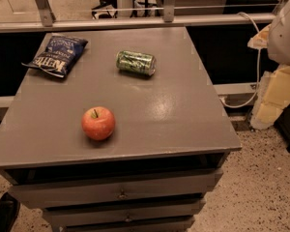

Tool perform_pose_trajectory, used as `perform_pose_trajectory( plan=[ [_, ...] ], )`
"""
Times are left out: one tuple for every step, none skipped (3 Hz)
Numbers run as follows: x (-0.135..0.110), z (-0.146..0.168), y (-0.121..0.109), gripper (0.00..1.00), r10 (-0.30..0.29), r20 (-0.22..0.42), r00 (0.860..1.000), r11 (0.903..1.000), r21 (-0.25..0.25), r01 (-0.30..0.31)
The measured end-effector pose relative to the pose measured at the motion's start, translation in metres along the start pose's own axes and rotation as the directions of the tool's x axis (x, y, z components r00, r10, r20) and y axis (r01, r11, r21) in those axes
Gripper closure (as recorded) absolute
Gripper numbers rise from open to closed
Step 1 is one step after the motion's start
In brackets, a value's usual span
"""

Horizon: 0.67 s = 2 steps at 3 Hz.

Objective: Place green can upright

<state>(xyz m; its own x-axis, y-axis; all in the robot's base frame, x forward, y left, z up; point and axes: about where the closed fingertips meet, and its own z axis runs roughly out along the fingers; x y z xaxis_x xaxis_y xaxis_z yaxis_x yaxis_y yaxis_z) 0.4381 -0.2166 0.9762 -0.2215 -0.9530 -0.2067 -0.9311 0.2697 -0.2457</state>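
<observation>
The green can [136,63] lies on its side on the grey table [183,115], toward the back middle, with one silver end facing right. Its print is mottled light green and white. My open gripper is partly in view. It and a white rounded part of the arm [286,30] show at the upper right edge, off the table and well to the right of the can.
A red apple [98,123] stands at the front left of the table. A dark blue chip bag [56,55] lies at the back left. Drawers [121,192] sit below the tabletop. A railing [135,22] runs behind the table. Yellow parts of my gripper show at the right.
</observation>
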Motion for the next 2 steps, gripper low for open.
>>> perform_pose_trajectory(
  plan=[
    [-0.005, -0.002, -0.004, 0.0, 0.0, 0.011, 1.0, 1.0, 0.009, 0.0],
    [-0.031, -0.012, -0.025, 0.0, -0.003, 0.071, 0.997, 0.9984, 0.057, -0.001]
  ],
)
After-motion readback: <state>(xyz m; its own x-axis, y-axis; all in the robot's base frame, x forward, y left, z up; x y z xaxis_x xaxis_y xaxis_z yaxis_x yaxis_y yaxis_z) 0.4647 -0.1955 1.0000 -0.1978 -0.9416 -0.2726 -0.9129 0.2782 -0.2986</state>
